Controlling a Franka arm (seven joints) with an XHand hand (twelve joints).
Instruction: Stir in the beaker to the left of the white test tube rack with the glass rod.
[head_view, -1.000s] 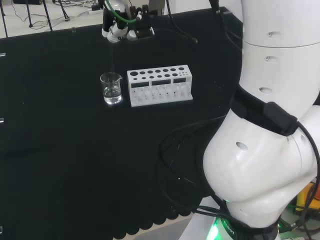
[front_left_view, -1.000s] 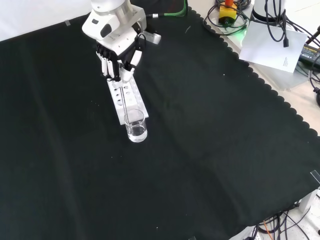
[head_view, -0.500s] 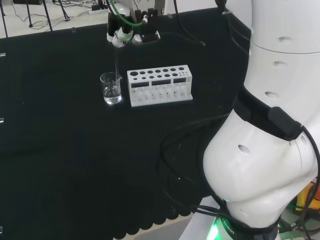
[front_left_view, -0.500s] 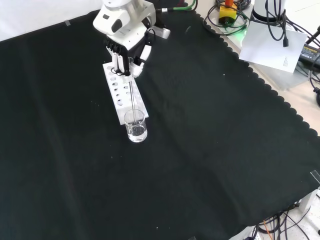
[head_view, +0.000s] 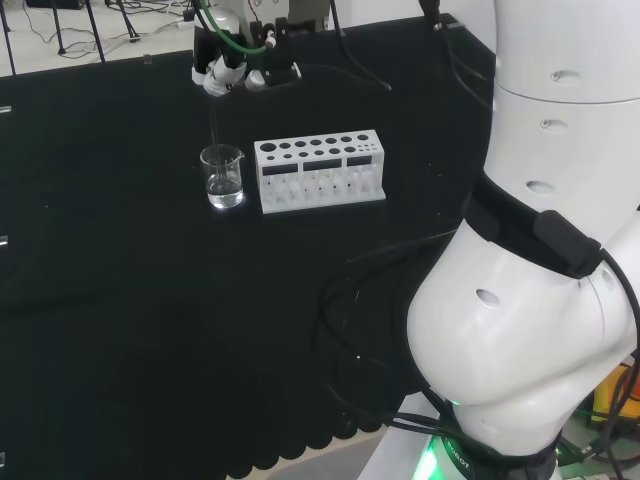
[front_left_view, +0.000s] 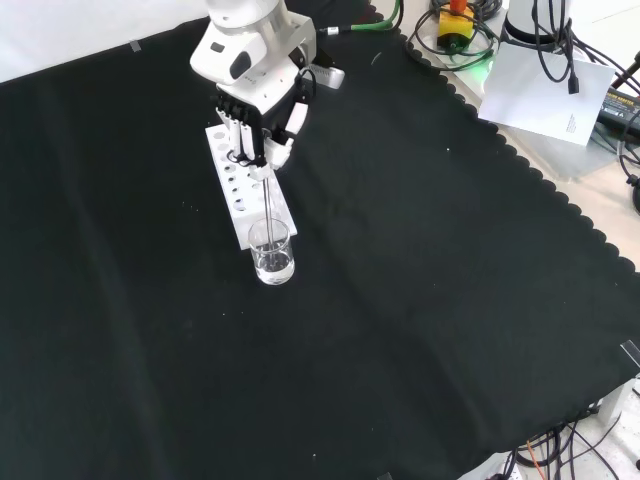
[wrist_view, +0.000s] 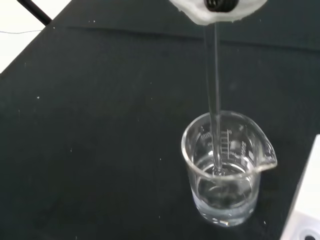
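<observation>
A small clear beaker (head_view: 222, 177) (front_left_view: 272, 253) (wrist_view: 226, 170) with a little clear liquid stands just left of the white test tube rack (head_view: 319, 170) in the head view. The hand (head_view: 228, 70) (front_left_view: 258, 110) hangs above it, fingers curled round the top of a thin glass rod (wrist_view: 214, 100) (front_left_view: 269, 205). The rod runs down from the hand into the beaker, and in the wrist view its tip dips into the liquid.
The white rack (front_left_view: 238, 190) lies right behind the beaker in the front view, under the hand. Black cloth stretches all around. The arm's white links (head_view: 540, 250) fill the head view's right. Cables and papers (front_left_view: 545, 85) lie beyond the cloth's scalloped edge.
The hand has swung back to the left in the head view, carrying the rod's top with it; the rod's lower end stays in the beaker. Beaker and rack have not moved.
</observation>
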